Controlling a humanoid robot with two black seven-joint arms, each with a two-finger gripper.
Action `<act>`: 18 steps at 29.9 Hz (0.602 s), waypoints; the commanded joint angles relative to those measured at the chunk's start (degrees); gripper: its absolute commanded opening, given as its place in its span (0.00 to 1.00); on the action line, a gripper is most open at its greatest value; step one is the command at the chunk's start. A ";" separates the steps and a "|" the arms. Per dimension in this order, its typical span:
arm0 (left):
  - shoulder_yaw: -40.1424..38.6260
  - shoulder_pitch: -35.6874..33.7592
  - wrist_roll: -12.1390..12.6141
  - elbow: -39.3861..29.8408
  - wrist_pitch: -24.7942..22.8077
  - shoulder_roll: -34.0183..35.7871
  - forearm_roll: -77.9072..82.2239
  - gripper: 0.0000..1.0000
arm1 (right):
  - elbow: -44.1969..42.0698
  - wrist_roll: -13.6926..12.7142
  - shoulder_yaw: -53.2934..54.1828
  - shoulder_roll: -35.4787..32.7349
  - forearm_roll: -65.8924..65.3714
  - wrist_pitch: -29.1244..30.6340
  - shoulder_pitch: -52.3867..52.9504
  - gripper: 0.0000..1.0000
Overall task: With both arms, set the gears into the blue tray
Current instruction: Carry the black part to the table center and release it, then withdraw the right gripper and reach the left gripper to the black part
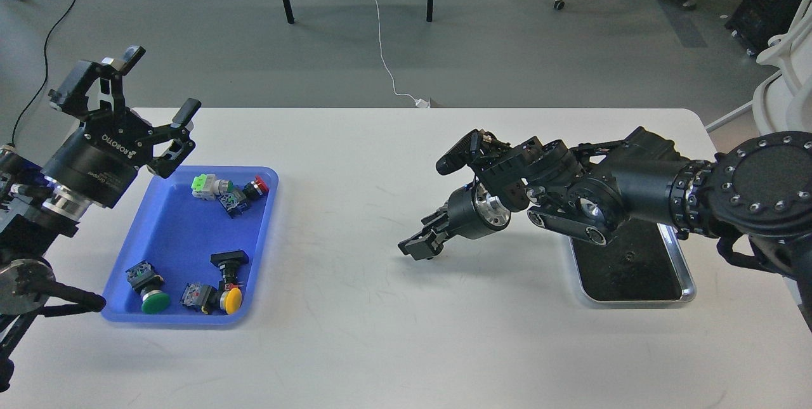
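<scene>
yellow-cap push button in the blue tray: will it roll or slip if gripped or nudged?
The yellow-cap push button lies on its side in the blue tray, so its round cap may roll in an arc. The domed cap looks smooth, probably slippery; the blocky body seems the safer grip.

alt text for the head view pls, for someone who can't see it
Two black robot arms reach over a white table: the left gripper hangs open above the far left corner of a blue tray holding several coloured push-button switches, while the right gripper points down at bare table between that tray and a silver tray with a black liner.
</scene>
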 commanded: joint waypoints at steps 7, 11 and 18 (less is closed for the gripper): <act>0.35 -0.44 0.08 -0.87 0.00 -0.52 7.46 0.98 | 2.58 -0.02 20.43 -17.62 22.31 -0.03 -9.02 0.96; 1.06 -0.88 -0.01 -4.73 0.00 -0.87 16.06 0.98 | 4.33 -0.02 35.27 -22.81 36.10 0.06 -19.47 0.96; 1.84 -3.24 -0.09 -8.60 0.00 -4.12 38.73 0.98 | 11.36 -0.02 63.31 -29.06 52.73 1.37 -41.69 0.97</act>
